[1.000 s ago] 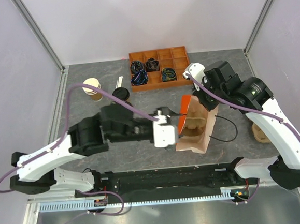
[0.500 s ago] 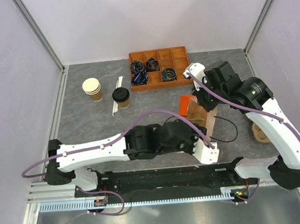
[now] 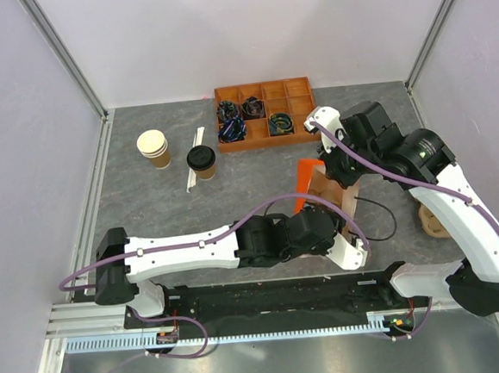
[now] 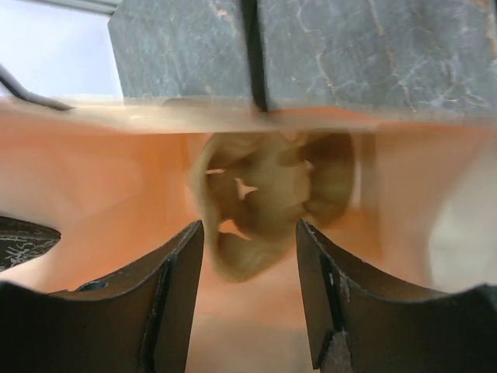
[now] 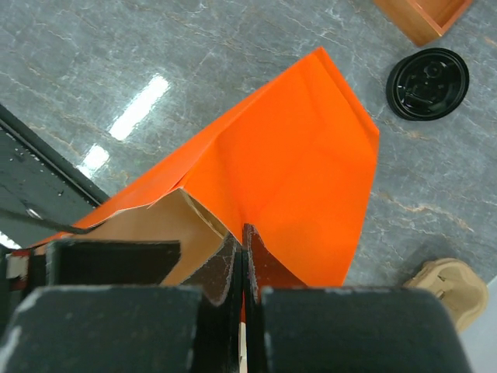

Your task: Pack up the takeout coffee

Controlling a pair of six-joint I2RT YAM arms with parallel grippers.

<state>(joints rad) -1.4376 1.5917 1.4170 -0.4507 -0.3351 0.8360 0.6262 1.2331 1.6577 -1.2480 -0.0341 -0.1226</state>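
Claw (image 4: pixel 248 233) on the left has swung round to the orange bag (image 5: pixel 295 171).

Bag standing right of centre on the surface (image 3: pixel 148 212), cups at the back left, divided tray at the back.

The compartment tray (image 3: pixel 298 88) lies along the far edge. In front of it to the left stands the takeout coffee (image 3: pixel 201 159), with the stack of cups (image 3: pixel 153 147) further left and a thin strip (image 3: pixel 195 175) lying just beside the coffee. The bag (image 3: pixel 306 175) stands nearer, its top edge pinched in the right claw (image 5: pixel 242 233). A cup carrier (image 4: pixel 272 198) sits inside the bag, and the left claw (image 4: pixel 248 233) is at the bag's mouth, jaws apart. A loose lid (image 5: pixel 428 83) lies behind the bag. A second carrier (image 3: pixel 432 221) lies at the right edge.
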